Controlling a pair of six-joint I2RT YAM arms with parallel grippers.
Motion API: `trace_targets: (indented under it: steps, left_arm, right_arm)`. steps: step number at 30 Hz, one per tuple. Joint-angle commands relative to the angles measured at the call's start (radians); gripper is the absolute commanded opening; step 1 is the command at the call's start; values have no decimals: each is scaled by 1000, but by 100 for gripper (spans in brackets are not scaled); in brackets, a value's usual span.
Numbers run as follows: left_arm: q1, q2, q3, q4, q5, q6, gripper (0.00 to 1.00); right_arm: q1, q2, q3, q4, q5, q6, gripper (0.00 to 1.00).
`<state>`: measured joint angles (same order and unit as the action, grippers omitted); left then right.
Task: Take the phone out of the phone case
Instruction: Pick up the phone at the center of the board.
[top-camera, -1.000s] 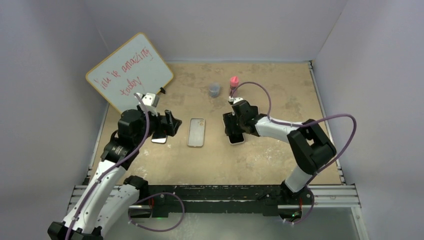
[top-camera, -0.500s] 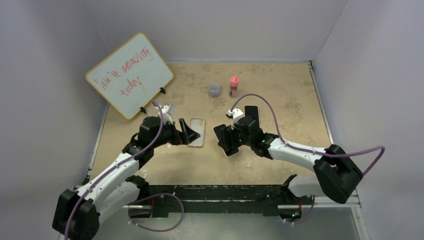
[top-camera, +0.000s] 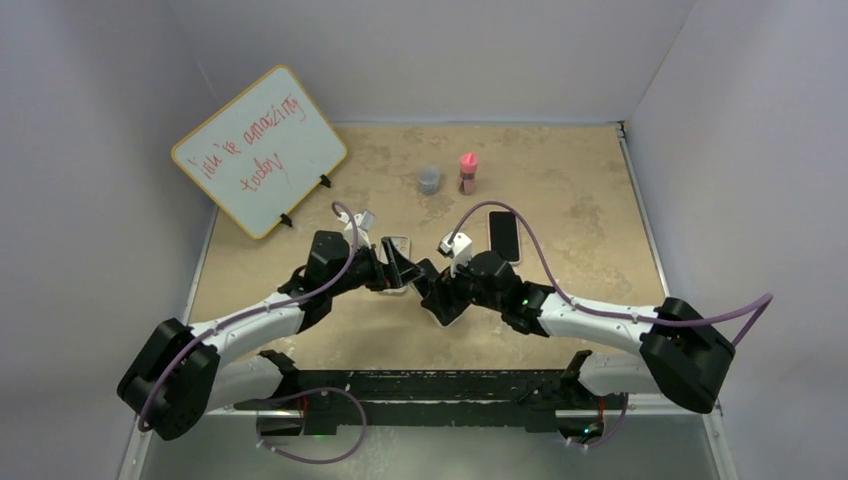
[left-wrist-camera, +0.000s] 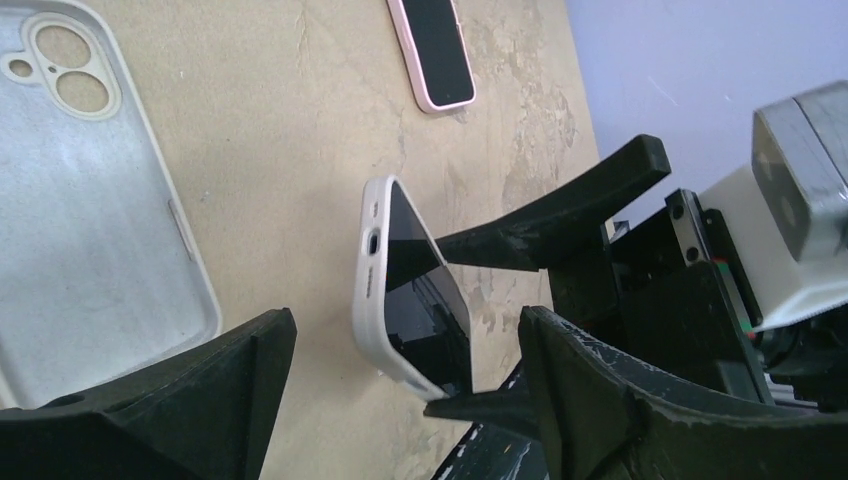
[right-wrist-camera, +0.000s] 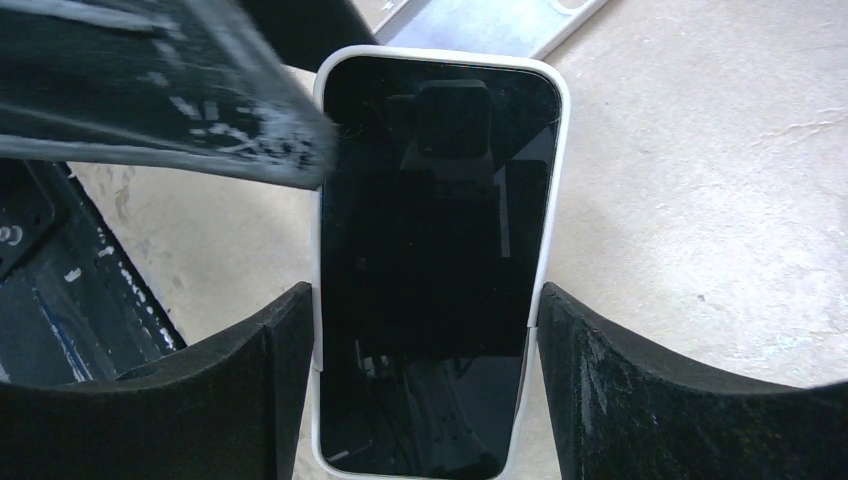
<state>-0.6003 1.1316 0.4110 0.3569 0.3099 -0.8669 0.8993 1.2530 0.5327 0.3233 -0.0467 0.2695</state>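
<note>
A phone with a dark screen in a white case is held tilted above the table, near the table's middle. My right gripper is shut on the long sides of the cased phone; in the top view this gripper sits just right of my left one. My left gripper is open, its fingers standing either side of the cased phone's lower end without touching it. In the top view my left gripper meets the right one over the table.
An empty pale case lies flat on the table under my left gripper, partly hidden in the top view. A second phone in a pink case lies behind the right arm. A whiteboard, a grey cup and a pink bottle stand at the back.
Both arms swung in towards the table's middle. My right gripper carried the cased phone left and nearer. My left gripper moved right, and its open fingers now flank the phone's end.
</note>
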Motion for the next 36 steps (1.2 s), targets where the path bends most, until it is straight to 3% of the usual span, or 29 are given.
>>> trace_targets:
  steps: [1,6,11,15,19,27,33,36]
  left_arm:
    - [-14,43,5,128,8,-46,82]
    - [-21,83,-12,183,47,-67,67]
    - [-28,112,-16,203,86,-66,37]
    - [-30,120,-17,206,115,-65,28]
    - [-29,103,-20,218,139,-83,0]
    - [-12,-108,-73,229,10,-161,0]
    - [33,-261,-110,228,-80,-223,0]
    - [58,-317,-138,256,-107,-270,0]
  right_arm:
    - [29,-44,-6,124,9,-34,13]
    - [47,-58,-11,148,13,-58,13]
    - [57,-57,-13,178,7,-80,13]
    - [61,-54,-8,189,5,-101,13]
    - [63,-51,2,183,14,-108,18]
    - [61,-174,-76,221,72,12,71]
    - [58,-288,-145,271,83,101,89]
    - [54,-332,-172,302,78,150,94]
